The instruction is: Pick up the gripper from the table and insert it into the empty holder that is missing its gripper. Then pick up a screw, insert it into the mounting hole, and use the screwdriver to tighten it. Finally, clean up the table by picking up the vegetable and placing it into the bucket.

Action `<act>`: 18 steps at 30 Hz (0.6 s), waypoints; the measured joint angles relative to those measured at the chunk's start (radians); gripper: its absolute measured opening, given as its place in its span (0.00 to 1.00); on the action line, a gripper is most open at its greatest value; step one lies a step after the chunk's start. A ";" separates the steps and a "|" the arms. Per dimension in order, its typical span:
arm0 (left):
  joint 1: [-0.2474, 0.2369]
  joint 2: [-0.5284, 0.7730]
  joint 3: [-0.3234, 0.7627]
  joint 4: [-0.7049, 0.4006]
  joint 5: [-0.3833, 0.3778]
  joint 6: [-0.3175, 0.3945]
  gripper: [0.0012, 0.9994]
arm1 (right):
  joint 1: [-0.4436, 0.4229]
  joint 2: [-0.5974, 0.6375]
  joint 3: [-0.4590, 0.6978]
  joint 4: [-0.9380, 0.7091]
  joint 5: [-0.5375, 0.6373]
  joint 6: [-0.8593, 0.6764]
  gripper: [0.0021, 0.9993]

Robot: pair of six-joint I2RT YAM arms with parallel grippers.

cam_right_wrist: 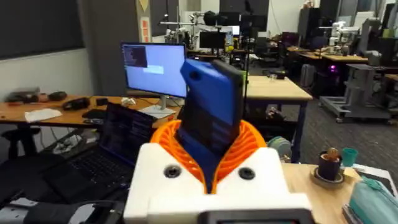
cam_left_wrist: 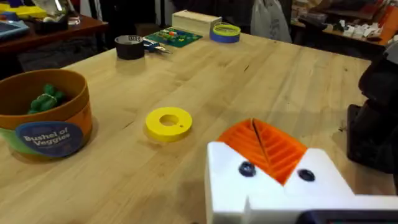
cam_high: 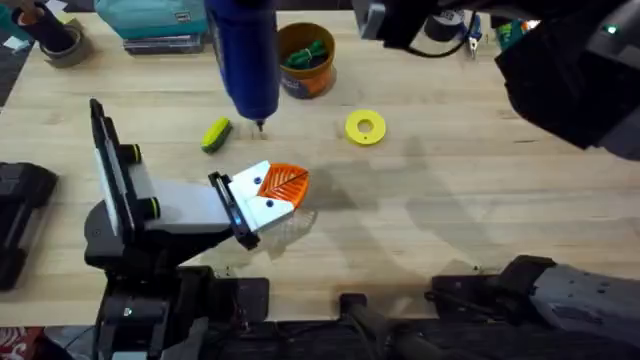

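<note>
While the wooden worktop (cam_high: 480,200) lay under both arms, the big blue screwdriver (cam_high: 247,55) hung upright over the far middle of it, its dark tip high above the wood. The right hand (cam_right_wrist: 211,165) was clenched around the screwdriver, with its orange ribbed pads (cam_right_wrist: 249,140) pressed on either side of the blue body.

The left hand (cam_high: 275,190) rested low near the middle of the worktop, toward the near edge. Its white holder (cam_high: 262,205) had orange fingers (cam_left_wrist: 267,146) in it, and they were pressed together with nothing between them.

The bucket (cam_high: 306,58) stood by the far edge. It was round and orange-brown, with dark green pieces (cam_left_wrist: 45,99) inside, and its side read "Bushel of Veggies".

The yellow disc (cam_high: 365,127) lay flat between the bucket and the middle of the worktop, well apart from both hands.

The vegetable (cam_high: 216,134) lay on the wood toward the left edge. It was small and yellow-green, and nothing touched it.
</note>
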 joint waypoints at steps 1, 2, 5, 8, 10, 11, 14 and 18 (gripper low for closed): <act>0.000 0.000 0.000 0.000 0.000 0.000 0.01 | 0.004 0.000 0.000 0.000 0.000 0.000 0.02; 0.000 0.000 0.000 0.000 0.000 0.000 0.01 | 0.009 0.000 0.000 0.000 0.000 0.000 0.02; 0.000 0.000 0.000 0.000 0.000 0.000 0.01 | 0.017 0.000 0.000 0.000 -0.001 0.000 0.02; 0.000 0.000 0.000 0.000 0.000 0.000 0.01 | 0.019 0.000 -0.002 0.001 -0.002 0.000 0.02; 0.000 0.000 0.000 0.000 0.000 0.000 0.01 | 0.020 0.000 -0.002 0.001 -0.004 0.000 0.02; 0.000 0.000 0.000 0.000 0.000 0.000 0.01 | 0.020 0.000 -0.002 0.001 -0.009 -0.002 0.02; 0.000 0.000 0.000 0.000 0.000 0.000 0.01 | 0.020 0.000 -0.002 0.000 -0.026 -0.010 0.02; 0.000 0.000 0.000 0.000 0.000 0.000 0.01 | 0.020 0.000 -0.004 0.002 -0.041 -0.025 0.02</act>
